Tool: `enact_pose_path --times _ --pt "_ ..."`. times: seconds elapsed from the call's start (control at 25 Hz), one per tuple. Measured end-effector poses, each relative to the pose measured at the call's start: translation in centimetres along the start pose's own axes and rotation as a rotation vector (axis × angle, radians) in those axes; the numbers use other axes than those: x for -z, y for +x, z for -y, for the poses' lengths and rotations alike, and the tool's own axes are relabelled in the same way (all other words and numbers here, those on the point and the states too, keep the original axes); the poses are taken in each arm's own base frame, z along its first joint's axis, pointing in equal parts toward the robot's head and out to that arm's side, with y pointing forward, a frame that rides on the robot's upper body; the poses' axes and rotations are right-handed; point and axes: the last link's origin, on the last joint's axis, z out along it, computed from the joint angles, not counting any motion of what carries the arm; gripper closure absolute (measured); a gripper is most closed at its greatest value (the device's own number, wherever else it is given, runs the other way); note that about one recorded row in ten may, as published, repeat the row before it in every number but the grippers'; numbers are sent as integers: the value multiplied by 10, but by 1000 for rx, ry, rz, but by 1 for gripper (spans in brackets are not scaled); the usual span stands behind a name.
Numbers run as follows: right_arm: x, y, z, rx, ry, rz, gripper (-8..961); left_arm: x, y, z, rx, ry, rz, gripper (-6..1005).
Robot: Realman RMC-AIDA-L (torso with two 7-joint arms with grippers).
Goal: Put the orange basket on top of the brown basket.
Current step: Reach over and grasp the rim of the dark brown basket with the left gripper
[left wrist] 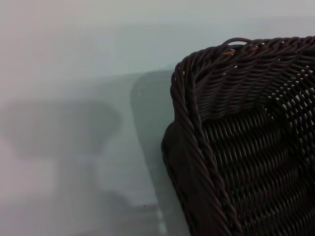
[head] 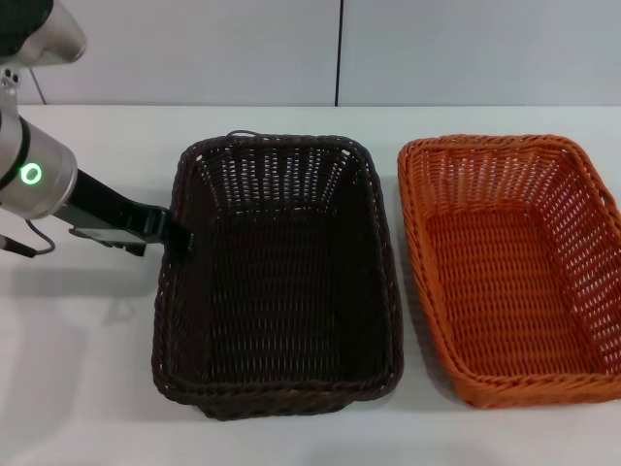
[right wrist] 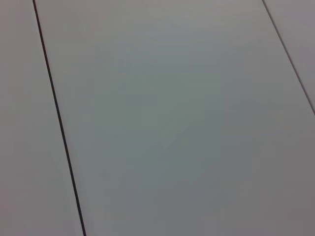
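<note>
The brown basket (head: pixel 277 282) stands empty on the white table, in the middle of the head view. The orange basket (head: pixel 509 267) stands empty just to its right, a narrow gap apart. My left gripper (head: pixel 180 236) reaches in from the left and is at the brown basket's left rim, about a third of the way back from its far end. The left wrist view shows one corner of the brown basket (left wrist: pixel 236 147) close up, with its braided rim. My right gripper is out of view; the right wrist view shows only pale wall panels.
The white table (head: pixel 78 369) runs out to the left and front of the baskets. A pale panelled wall (head: pixel 340 49) stands behind the table. The left arm's silver forearm (head: pixel 102 204) lies over the table's left part.
</note>
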Motion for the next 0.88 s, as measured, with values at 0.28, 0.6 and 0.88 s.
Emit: enact_pose_path --times 0.28,0.6,0.88 --pt "1 1 0 -1 1 -2 280 -14 -3 4 23 -22 13 384" --pt "0 3 1 1 11 -15 280 -30 0 2 1 -33 42 391" --pt "-3 3 0 1 14 -21 280 -29 1 2 -13 -30 31 474"
